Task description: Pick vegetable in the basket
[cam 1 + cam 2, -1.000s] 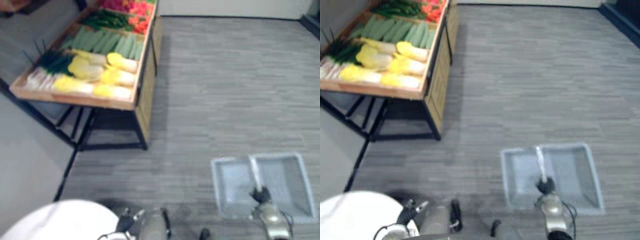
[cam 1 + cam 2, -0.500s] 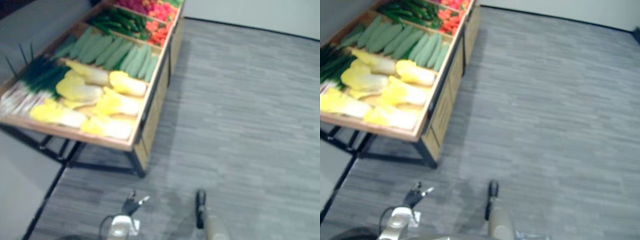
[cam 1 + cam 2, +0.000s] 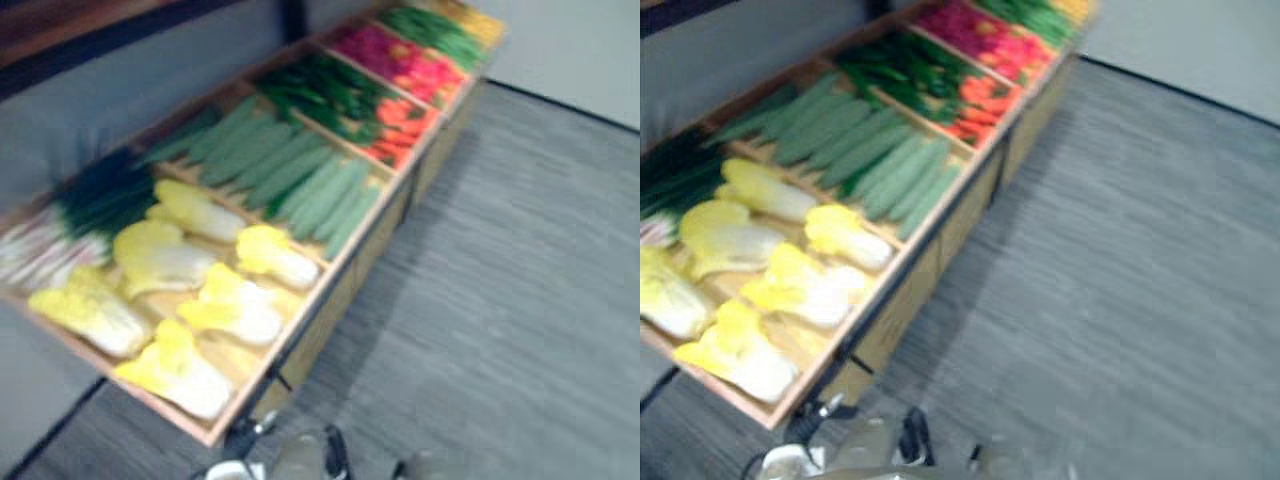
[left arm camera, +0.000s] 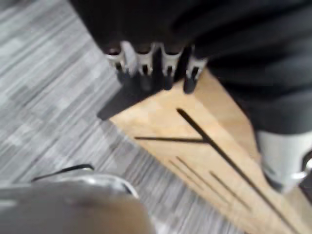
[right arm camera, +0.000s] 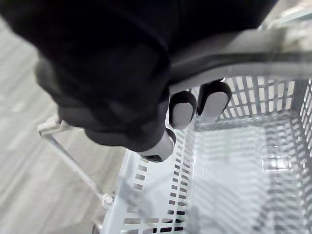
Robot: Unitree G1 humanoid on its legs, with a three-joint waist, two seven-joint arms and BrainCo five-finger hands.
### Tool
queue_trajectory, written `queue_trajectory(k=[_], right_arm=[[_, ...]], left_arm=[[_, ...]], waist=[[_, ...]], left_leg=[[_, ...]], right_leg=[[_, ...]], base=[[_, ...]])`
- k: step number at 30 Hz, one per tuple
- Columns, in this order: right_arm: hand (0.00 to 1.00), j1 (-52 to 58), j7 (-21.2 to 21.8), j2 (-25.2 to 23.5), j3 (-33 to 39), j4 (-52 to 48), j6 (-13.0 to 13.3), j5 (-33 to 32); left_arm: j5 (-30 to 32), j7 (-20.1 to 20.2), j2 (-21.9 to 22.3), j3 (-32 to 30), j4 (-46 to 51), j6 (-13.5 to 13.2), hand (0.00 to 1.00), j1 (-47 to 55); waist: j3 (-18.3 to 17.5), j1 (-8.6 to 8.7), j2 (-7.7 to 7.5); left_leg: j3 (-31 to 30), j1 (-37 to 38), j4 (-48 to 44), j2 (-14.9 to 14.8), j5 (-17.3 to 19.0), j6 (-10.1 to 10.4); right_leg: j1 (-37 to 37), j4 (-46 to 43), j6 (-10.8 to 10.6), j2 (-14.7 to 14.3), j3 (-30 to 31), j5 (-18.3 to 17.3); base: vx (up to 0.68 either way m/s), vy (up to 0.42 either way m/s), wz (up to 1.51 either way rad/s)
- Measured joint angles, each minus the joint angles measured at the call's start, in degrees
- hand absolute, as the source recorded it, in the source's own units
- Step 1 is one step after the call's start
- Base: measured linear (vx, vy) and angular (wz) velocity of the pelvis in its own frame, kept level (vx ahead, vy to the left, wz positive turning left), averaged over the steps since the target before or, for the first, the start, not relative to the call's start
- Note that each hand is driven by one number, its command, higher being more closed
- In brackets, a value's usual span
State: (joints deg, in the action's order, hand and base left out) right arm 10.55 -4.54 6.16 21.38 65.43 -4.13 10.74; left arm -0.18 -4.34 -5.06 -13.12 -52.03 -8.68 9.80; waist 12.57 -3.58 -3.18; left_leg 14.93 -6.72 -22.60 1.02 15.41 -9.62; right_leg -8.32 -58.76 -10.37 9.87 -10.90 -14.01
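- left wrist view: the left hand [image 4: 145, 63] hangs with its fingers [image 4: 168, 61] in a straight-ish row, relaxed and loose, nothing in them
- the dark tips point at the pale wooden side panel of the produce stand [image 3: 905, 315]. they're really close to it, but i can't tell if they actually touch
- the grey plank floor [image 3: 520, 300] shows next to that panel
- right wrist view: the right hand [image 5: 122, 97] is wrapped tight round the grey handle [image 5: 243, 53] of the basket [image 5: 234, 161]
- its fingers [image 5: 183, 109] curl under the bar and the thumb [image 5: 158, 146] tucks in just below them, so that's a full closed grip
- the basket is pale grey slotted plastic and hangs under that hand, over the floor
- from the head cameras the vegetables are all on the stand, sorted into wooden compartments:
- yellow napa cabbages [image 3: 240, 310] in the nearest compartment
- leeks [image 3: 100, 195] beside them, on the side away from the aisle
- cucumbers [image 3: 300, 180] in the next compartment along
- then dark green vegetables [image 3: 320, 90] with orange-red ones [image 3: 405, 125] beside them at the aisle edge
- then pink ones [image 3: 390, 50], too blurry to name
- the stand runs away diagonally on the robot's left, with open floor to the right
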Motion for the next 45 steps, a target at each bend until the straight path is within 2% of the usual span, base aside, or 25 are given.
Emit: queue_trajectory(k=[1,2,3,6,7,8,9,10,11,12,13,14,15,17,18,19,20,22,23,25,27,31,34,42,45], right_arm=[[1.0,-0.5,0.0,0.0,-0.3,0.0,0.6,0.1],[1.0,-0.5,0.0,0.2,-0.6,-0.5,1.9,0.5],[1.0,-0.3,0.1,0.6,-0.7,-1.4,2.7,0.6],[1.0,1.1,0.0,1.3,0.2,-2.9,3.5,0.5],[1.0,1.9,0.0,1.1,0.2,-4.1,3.5,0.5],[1.0,2.7,0.0,0.5,-0.6,-4.7,3.5,0.4],[1.0,3.0,0.1,0.1,-1.1,-4.8,3.5,0.2],[1.0,3.9,0.2,-1.3,-1.7,-4.9,3.3,-0.1],[1.0,4.2,0.2,-2.0,-1.7,-4.8,2.9,-0.1],[1.0,3.9,0.1,-1.7,-1.9,-5.1,2.8,0.1],[1.0,5.0,0.1,-0.5,-2.8,-6.2,2.8,0.7],[1.0,5.9,0.2,0.6,-4.1,-6.8,2.8,0.7],[1.0,6.5,0.2,0.8,-4.0,-7.5,2.8,0.6],[1.0,6.7,-0.3,0.0,-3.5,-8.3,1.6,0.4],[1.0,6.8,-0.3,-0.3,-3.1,-8.2,1.6,0.3],[1.0,6.8,-0.3,-0.4,-3.1,-8.0,1.6,-0.1],[1.0,6.8,-0.3,-0.2,-2.8,-7.7,1.6,-0.4],[1.0,7.4,-0.1,0.1,-1.3,-6.3,1.6,-0.6],[1.0,7.7,-0.1,0.1,-0.7,-6.0,1.6,-0.7],[1.0,8.4,-0.2,-1.1,0.8,-5.2,1.7,-2.3],[1.0,9.1,-0.3,-1.6,1.3,-5.2,2.2,-2.7],[1.0,10.2,-0.3,-3.6,3.1,-4.9,3.1,-4.5],[1.0,10.1,-0.2,-4.8,2.9,-4.9,3.1,-4.5],[1.0,8.6,-0.2,-5.3,0.9,-5.1,2.7,-3.9],[1.0,8.2,-0.2,-5.6,0.6,-6.1,1.6,-3.8]], left_arm=[[-0.7,-0.1,0.1,-0.5,-0.5,0.2,0.0,0.2],[-1.6,-0.3,0.3,-1.8,-0.4,0.4,0.0,0.3],[-2.0,-0.4,0.2,-3.5,0.1,0.4,0.0,-0.3],[-2.1,-0.6,-0.2,-6.6,1.2,0.1,0.0,-2.5],[-2.1,-1.3,-0.7,-8.4,2.3,0.0,0.0,-3.4],[-3.2,-1.8,-1.9,-9.9,3.2,-0.1,0.0,-3.4],[-3.7,-2.0,-2.7,-10.4,3.9,-0.1,0.0,-3.4],[-4.2,-2.2,-4.1,-11.9,5.7,-0.1,0.0,-3.1],[-4.4,-2.4,-4.1,-13.8,6.4,-0.1,0.0,-3.8],[-5.1,-2.6,-2.6,-14.2,6.4,0.1,0.0,-4.3],[-5.9,-2.7,-0.1,-13.6,7.9,0.1,0.0,-4.7],[-6.5,-3.4,2.1,-13.4,10.9,0.2,0.0,-5.1],[-6.9,-4.1,3.3,-13.0,14.0,0.2,0.0,-5.1],[-9.4,-5.5,4.4,-10.2,23.7,-0.3,0.0,-5.2],[-9.9,-5.9,4.2,-9.1,26.2,-0.9,0.0,-5.3],[-9.8,-6.7,4.1,-7.7,29.7,-2.4,0.0,-5.7],[-9.7,-7.1,4.1,-6.9,31.2,-2.9,0.0,-6.4],[-7.4,-8.4,4.0,-4.9,32.2,-2.8,0.0,-8.8],[-6.3,-8.8,3.6,-3.6,32.9,-2.8,0.0,-10.0],[1.8,-11.1,1.1,0.1,36.7,-2.5,0.0,-13.3],[5.1,-12.8,-0.9,2.0,40.7,-2.4,0.0,-15.1],[8.2,-14.8,-1.9,5.0,48.4,-2.7,0.0,-19.5],[8.3,-15.5,-1.6,5.7,49.2,-2.3,0.0,-19.6],[14.6,-14.7,1.8,7.2,46.3,2.9,0.0,-19.5],[15.7,-14.7,2.9,7.0,43.6,5.0,0.0,-19.5]], waist=[[0.1,0.03,0.27],[0.1,0.16,1.38],[-0.1,0.21,1.26],[-0.5,0.11,1.32],[-0.8,-0.06,1.04],[-1.3,-0.07,0.53],[-1.6,-0.22,-0.06],[-2.8,-1.17,-2.24],[-3.5,-1.84,-2.2],[-4.1,-1.52,-0.24],[-5.1,-1.5,1.14],[-5.4,-1.1,2.44],[-5.3,-0.89,2.3],[-5.5,-0.79,3.17],[-5.4,-0.28,3.1],[-5.6,0.73,3.47],[-5.9,1.53,4.66],[-6.2,2.21,5.58],[-6.2,2.38,5.5],[-6.1,3.75,4.89],[-6.1,5.11,4.85],[-6.1,5.2,4.47],[-6.1,5.11,4.07],[-5.5,5.15,2.73],[-5.1,5.1,2.04]], left_leg=[[-2.6,1.1,0.7,0.4,-0.1,0.1],[-8.6,2.3,1.3,0.8,-0.3,0.8],[-15.4,2.7,1.7,1.6,-0.9,2.0],[-26.6,1.2,0.8,2.1,0.5,6.5],[-31.8,0.5,-1.2,2.1,2.2,9.0],[-35.6,-0.1,-2.8,1.7,3.7,11.5],[-37.1,-0.1,-3.2,1.4,4.6,12.7],[-39.2,0.0,-3.4,0.7,6.0,15.1],[-41.1,0.0,-3.6,-1.5,7.0,17.8],[-41.3,-0.5,-3.3,-4.4,6.4,18.6],[-37.4,-1.3,-0.1,-8.5,2.6,18.5],[-28.6,-1.4,3.9,-12.0,-2.6,16.6],[-19.1,-1.4,5.2,-14.4,-5.6,15.5],[-3.2,1.1,4.6,-16.8,-6.8,15.8],[-1.8,1.6,4.9,-16.4,-6.8,15.8],[-1.6,2.6,7.1,-15.7,-6.8,15.8],[-1.6,4.0,9.8,-15.8,-7.0,15.9],[-1.9,6.4,15.6,-16.1,-8.5,18.2],[-1.9,7.1,17.4,-15.9,-9.6,19.3],[-1.9,7.1,19.1,-14.4,-11.0,19.2],[-1.8,7.1,19.9,-13.2,-11.5,18.8],[-1.2,7.1,20.9,-11.5,-11.8,18.5],[0.2,7.9,21.8,-11.4,-11.9,18.4],[2.0,9.4,22.4,-11.8,-12.6,18.6],[2.2,9.0,22.4,-11.8,-12.6,18.6]], right_leg=[[-0.7,2.1,0.4,-0.1,0.9,-0.8],[-2.3,8.8,1.8,-1.0,4.3,-1.8],[-3.7,17.3,2.0,-2.4,9.9,-1.9],[-6.0,29.4,2.4,-2.9,25.0,-1.6],[-6.3,31.1,2.4,-2.9,31.9,-1.5],[-6.0,31.5,1.8,-2.3,35.3,-1.2],[-5.5,32.0,0.7,-1.7,35.5,-0.7],[-5.1,33.2,-1.5,-0.2,33.8,1.9],[-4.2,33.2,-4.5,-0.6,29.8,-1.7],[-4.1,32.6,-2.9,-2.5,27.1,-1.5],[-4.2,33.7,-0.9,-4.0,23.7,-1.5],[-3.5,35.3,0.7,-4.2,21.1,-1.1],[-3.1,37.1,2.2,-4.5,19.5,0.0],[-2.3,40.2,4.4,-5.3,17.2,2.5],[-2.3,40.7,4.4,-5.3,16.7,3.1],[-2.2,42.0,4.7,-5.6,15.7,4.4],[-1.5,43.7,4.8,-6.2,15.2,5.5],[0.1,47.2,4.7,-7.2,14.2,7.7],[0.7,48.6,4.5,-7.3,14.2,8.7],[2.1,53.1,3.7,-6.2,14.3,12.1],[3.0,55.6,3.1,-5.0,14.5,13.8],[3.6,57.3,1.9,-3.3,15.7,14.8],[3.5,57.6,1.7,-3.4,16.4,15.1],[3.4,57.6,1.9,-4.1,17.8,15.7],[3.0,57.6,1.9,-4.0,17.9,15.7]], base=[[0.65,-0.305,2.31],[0.47,-0.293,2.62],[0.52,-0.4,3.09],[0.31,-0.364,2.5],[0.27,-0.555,2.32],[0.29,-0.751,2.17],[0.29,-0.872,1.82],[0.26,-0.957,1.42],[0.17,-0.668,1.3],[0.05,-0.631,1.19],[-0.01,-0.501,1.2],[-0.02,-0.592,1.18],[-0.01,-0.439,0.83],[0.0,-0.313,0.46],[-0.02,-0.222,0.4],[-0.06,-0.166,0.26],[-0.08,-0.13,0.21],[-0.07,-0.019,0.06],[-0.05,0.026,0.02],[-0.1,0.07,0.0],[-0.09,0.099,-0.01],[-0.1,0.077,-0.02],[-0.04,0.006,-0.15],[0.02,-0.01,-0.11],[0.01,-0.001,0.0]])
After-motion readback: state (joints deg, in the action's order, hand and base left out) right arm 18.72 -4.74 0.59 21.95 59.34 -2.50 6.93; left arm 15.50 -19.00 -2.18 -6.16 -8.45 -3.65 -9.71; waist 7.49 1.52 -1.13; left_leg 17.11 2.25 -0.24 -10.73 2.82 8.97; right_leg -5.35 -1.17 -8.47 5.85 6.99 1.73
